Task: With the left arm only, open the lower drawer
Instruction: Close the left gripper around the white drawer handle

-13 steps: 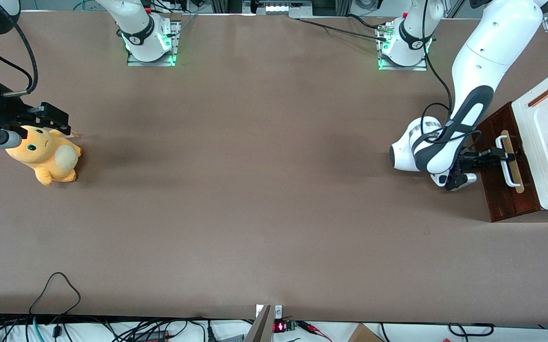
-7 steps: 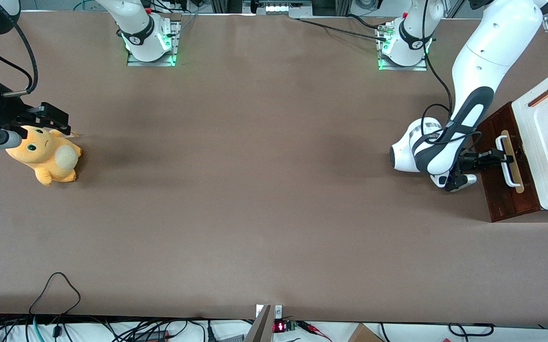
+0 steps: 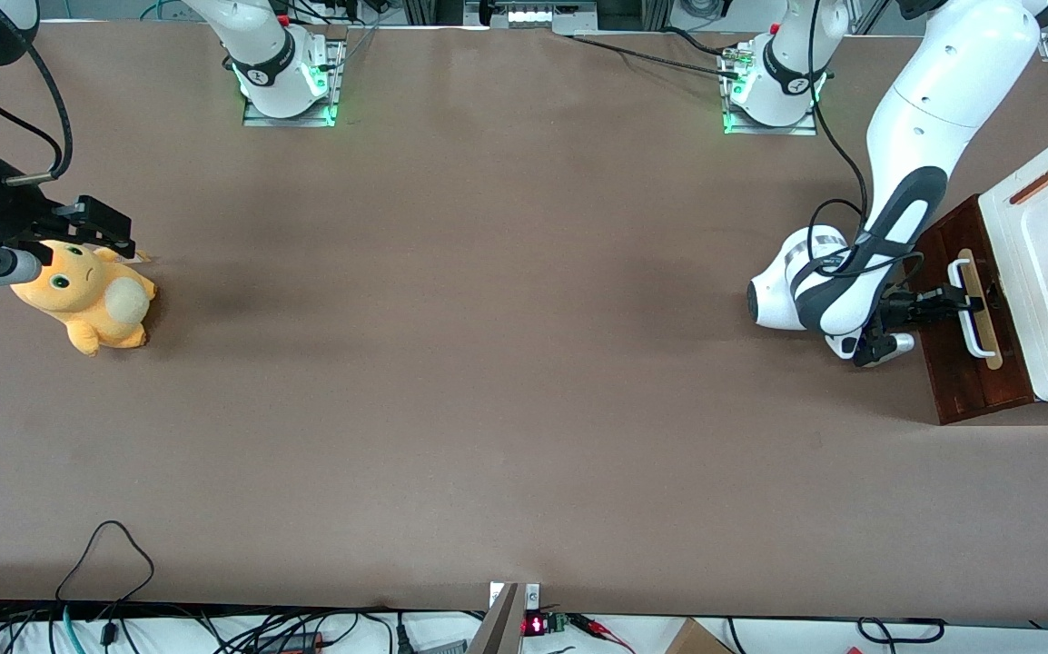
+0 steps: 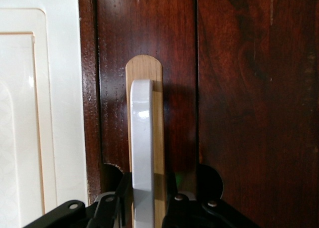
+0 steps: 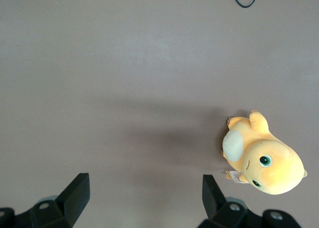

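Brown matting is carrying, toward our working arm's end, the dark reddish-brown lower drawer [image 3: 967,320], and we are straddling its white loop handle [image 4: 142,153] with our small black gripper [image 4: 144,208], fingers apparently clenched on it, handle's long axis crossing our pull line.
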Available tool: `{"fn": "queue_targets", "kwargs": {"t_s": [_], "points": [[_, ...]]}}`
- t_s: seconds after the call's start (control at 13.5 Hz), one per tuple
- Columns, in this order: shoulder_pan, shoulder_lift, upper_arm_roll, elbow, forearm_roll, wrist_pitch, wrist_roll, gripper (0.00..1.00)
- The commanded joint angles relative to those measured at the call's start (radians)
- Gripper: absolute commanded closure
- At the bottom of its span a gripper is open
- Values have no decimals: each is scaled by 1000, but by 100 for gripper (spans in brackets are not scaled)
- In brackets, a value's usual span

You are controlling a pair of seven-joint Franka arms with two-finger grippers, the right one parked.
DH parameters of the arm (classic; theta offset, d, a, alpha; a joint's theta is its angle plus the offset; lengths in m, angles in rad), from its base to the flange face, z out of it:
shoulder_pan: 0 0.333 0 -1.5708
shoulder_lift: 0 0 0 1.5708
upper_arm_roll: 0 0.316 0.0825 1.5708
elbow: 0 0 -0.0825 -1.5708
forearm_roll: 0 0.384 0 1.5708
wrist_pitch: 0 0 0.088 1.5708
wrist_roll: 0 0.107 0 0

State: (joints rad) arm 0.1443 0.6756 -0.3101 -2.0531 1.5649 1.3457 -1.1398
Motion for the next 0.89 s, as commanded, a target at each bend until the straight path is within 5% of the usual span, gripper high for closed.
{"fn": "queue_targets", "kwargs": {"t_s": [0.0,0.82], "points": [[9,10,-1,18,24,7,5,83],[-29,7,-41,22,23,4,11,100]]}}
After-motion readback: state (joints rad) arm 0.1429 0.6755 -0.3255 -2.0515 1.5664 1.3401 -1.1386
